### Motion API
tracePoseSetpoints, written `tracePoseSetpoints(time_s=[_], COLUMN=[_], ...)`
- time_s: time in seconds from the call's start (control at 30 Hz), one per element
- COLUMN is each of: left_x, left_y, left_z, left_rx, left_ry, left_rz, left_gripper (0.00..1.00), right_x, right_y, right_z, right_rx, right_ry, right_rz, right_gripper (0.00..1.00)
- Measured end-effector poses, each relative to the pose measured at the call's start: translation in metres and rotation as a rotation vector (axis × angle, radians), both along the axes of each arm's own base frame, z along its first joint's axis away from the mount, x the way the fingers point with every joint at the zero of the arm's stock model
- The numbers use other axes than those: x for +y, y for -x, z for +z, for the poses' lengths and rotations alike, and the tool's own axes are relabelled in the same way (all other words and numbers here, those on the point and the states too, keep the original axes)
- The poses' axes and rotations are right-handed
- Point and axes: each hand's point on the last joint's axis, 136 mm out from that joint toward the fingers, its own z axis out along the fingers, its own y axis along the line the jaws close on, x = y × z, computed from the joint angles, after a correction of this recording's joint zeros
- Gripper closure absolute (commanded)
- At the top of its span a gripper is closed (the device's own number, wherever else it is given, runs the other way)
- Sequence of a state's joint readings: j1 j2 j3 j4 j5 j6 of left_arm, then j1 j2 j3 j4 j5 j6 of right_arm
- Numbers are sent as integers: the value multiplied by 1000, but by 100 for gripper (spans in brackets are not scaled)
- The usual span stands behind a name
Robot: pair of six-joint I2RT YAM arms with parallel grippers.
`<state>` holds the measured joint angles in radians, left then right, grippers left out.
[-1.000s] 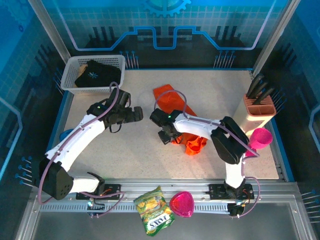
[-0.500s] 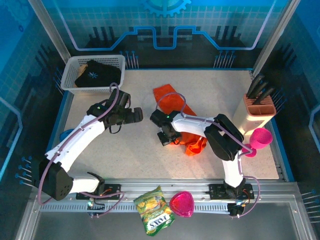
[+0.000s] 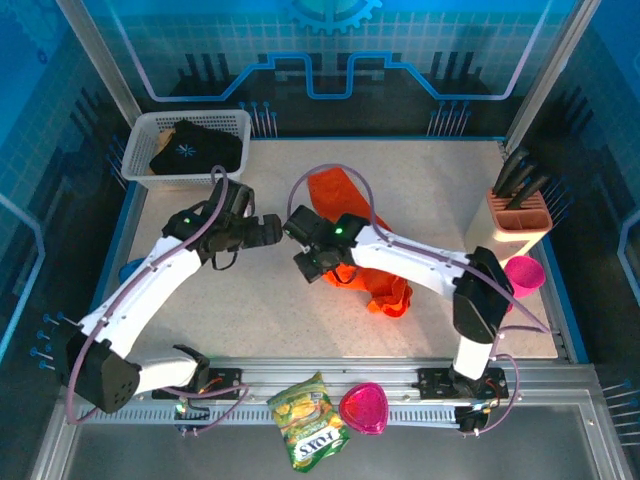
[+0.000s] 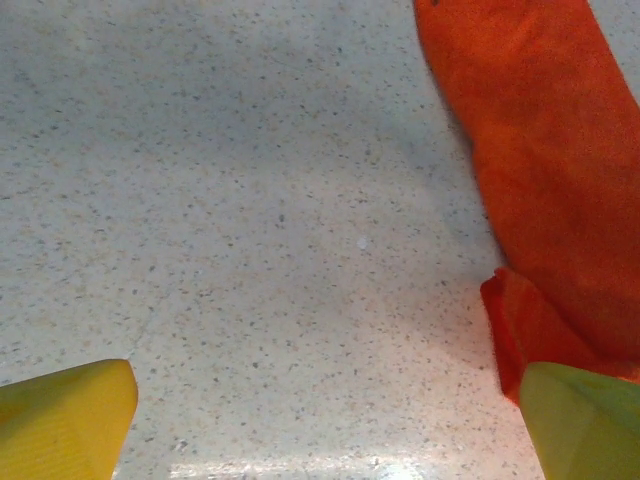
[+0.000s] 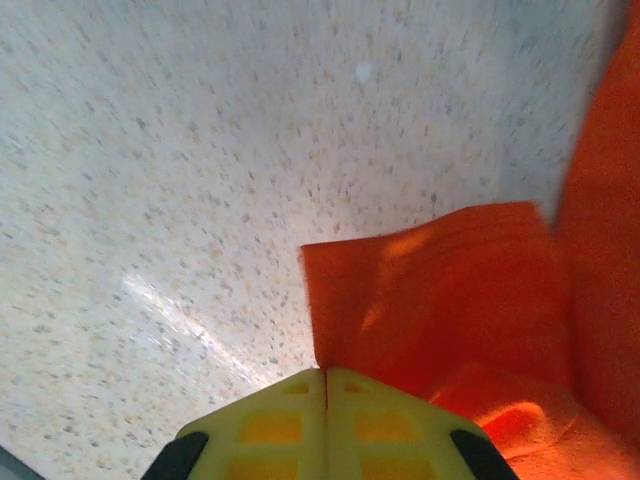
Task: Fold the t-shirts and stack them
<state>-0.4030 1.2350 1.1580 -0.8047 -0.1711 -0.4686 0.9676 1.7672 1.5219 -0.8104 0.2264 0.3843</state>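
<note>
**Pinch on orange cloth, left jaws wide**

Basket (image 3: 140, 128) of white mesh sits at the table's (image 3: 250, 300) 10 o'clock corner, with the black t-shirt (image 3: 192, 150) and its white starburst inside. The left gripper (image 3: 268, 232) hangs near centre over bare tabletop, its yellow fingers (image 4: 62, 420) spread wide and holding nothing. Just at its 3 o'clock, the right gripper (image 5: 326, 376) is closed tight on a raised flap of the orange t-shirt (image 3: 345, 195). That shirt lies crumpled from centre toward 4 o'clock. A knife block (image 3: 520, 215) stands at 3 o'clock.
</note>
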Motion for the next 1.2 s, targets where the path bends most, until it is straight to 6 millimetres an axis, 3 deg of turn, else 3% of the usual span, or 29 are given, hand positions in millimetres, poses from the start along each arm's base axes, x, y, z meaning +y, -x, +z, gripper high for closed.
tracePoseSetpoints(time_s=[0.13,0.27,0.37,0.47,0.57,0.77,0.9,1.0,1.2], left_x=[4,4,3,1,-3,-26,-52,-71,-96], left_y=[4,5,6,6,8,8,2,-16,-107], left_z=[-2,-3,-3,-3,-4,-18,-43,-62,-89], left_rx=[14,21,22,27,31,66,117,146,118], left_ry=[-19,-22,-18,-7,4,1,-26,-55,-89], left_rz=[3,2,-2,-10,-24,-89,-149,-169,-128], left_gripper=[1,1,1,1,1,1,1,1,1], right_x=[2,-7,-46,-108,-164,-229,-245,-246,-245], right_y=[-2,-18,-48,-82,-108,-127,-132,-136,-135], right_z=[49,120,172,195,196,151,118,101,96], right_rx=[-70,-192,-302,-381,-419,-370,-318,-290,-282], right_ry=[-92,-193,-256,-250,-186,-50,22,59,56], right_rz=[10,-4,-104,-263,-410,-570,-608,-611,-616], right_gripper=[100,100,100,100,100,100,100,100,100])
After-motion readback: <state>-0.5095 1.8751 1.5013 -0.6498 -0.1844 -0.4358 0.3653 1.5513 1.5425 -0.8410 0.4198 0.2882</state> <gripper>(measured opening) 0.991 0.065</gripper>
